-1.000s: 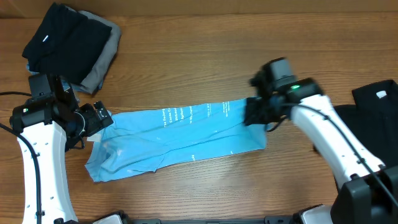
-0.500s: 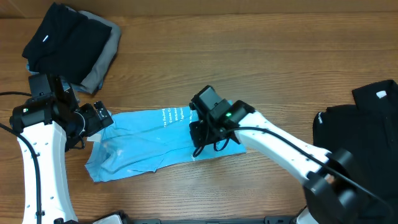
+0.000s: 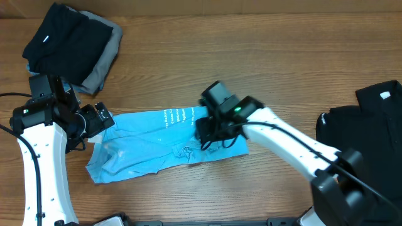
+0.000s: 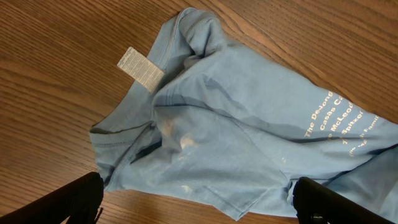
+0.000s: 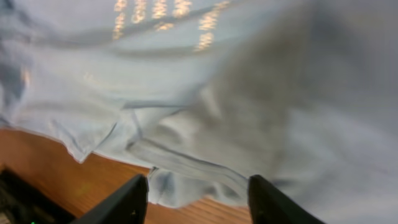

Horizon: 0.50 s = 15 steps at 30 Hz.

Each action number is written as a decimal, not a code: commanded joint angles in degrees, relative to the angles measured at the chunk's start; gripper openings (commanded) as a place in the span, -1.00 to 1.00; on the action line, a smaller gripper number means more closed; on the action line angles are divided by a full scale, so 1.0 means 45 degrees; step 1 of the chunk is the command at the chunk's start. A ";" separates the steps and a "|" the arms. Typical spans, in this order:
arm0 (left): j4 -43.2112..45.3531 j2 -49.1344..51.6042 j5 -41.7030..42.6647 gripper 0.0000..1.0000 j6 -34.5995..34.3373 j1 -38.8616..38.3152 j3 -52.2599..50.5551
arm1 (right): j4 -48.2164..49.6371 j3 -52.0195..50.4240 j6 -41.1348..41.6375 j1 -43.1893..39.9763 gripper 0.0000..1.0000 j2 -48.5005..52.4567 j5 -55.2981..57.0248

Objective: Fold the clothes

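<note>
Blue T-shirt (image 3: 141, 143), one; dark clothes piles (image 3: 69, 44) (image 3: 367, 129), two.

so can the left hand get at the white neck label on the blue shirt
Probably yes: the left hand hangs open at the collar end of the blue shirt, and the white label lies exposed just ahead of it, nothing covering it.

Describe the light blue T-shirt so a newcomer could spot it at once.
Look at the middle of the wooden table. The light blue T-shirt lies there as a long rumpled strip. Unlike the black garments at both ends, it bears white lettering.
</note>
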 commanded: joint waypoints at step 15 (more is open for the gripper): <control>0.0053 0.0044 0.0141 1.00 0.0253 0.0112 0.0092 | 0.1428 -0.0748 0.0661 -0.0685 -0.02 0.1039 -0.2210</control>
